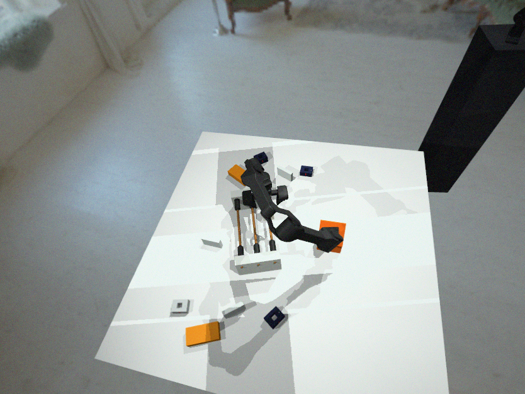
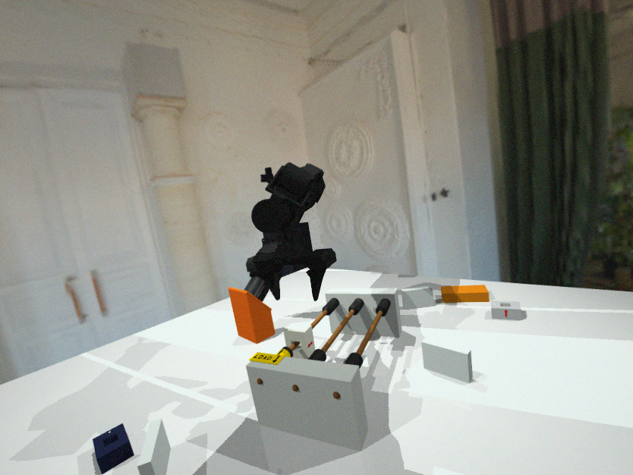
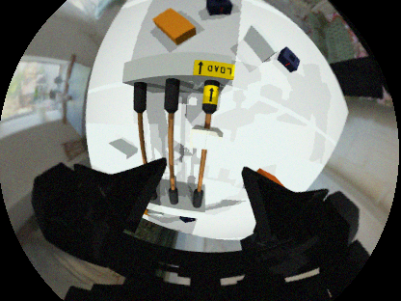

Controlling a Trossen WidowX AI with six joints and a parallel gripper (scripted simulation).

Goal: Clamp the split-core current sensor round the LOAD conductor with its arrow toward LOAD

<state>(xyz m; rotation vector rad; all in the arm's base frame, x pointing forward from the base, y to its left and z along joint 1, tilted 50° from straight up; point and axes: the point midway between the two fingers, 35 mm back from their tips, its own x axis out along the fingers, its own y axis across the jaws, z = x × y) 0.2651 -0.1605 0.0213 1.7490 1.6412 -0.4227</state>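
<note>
- Room: the exterior view shows white panelled doors and a green curtain point(image 2: 554, 153); the top view instead shows the pale floor, a chair point(image 1: 260, 6) and a tall black pedestal point(image 1: 470, 106) beside the worktop's edge.
- The white worktop point(image 1: 369, 288) point(image 2: 66, 388) point(image 3: 284, 101) carries streaks of light and shadow; its near edge runs out of the top view.
- The black arm point(image 1: 260, 192) point(image 2: 294, 219) reaches over the conductors from the orange block point(image 1: 332, 223) point(image 2: 251, 316), which stands well inside the worktop's right edge in the top view.
- The grey end block point(image 2: 307, 398) point(image 3: 164, 68) with the LOAD marker point(image 2: 266, 357) point(image 3: 214, 69) shows in the exterior and wrist views; the arm covers that end from above.
- The pincer point(image 1: 265, 196) point(image 2: 296, 299) point(image 3: 204, 166) stands with its fingers wide apart, nothing between them. In the exterior view there is a gap between its tips and the sensor below.
- The LOAD conductor point(image 2: 319, 319) point(image 3: 202, 169) passes through the pale sensor point(image 2: 299, 341) point(image 3: 203, 138), close to its yellow-banded end. The top view hides the sensor.
- The sensor's small red arrow point(image 2: 310, 344) seems to point toward the marker, though it is tiny here; whether the latch is shut, I cannot tell.
</note>
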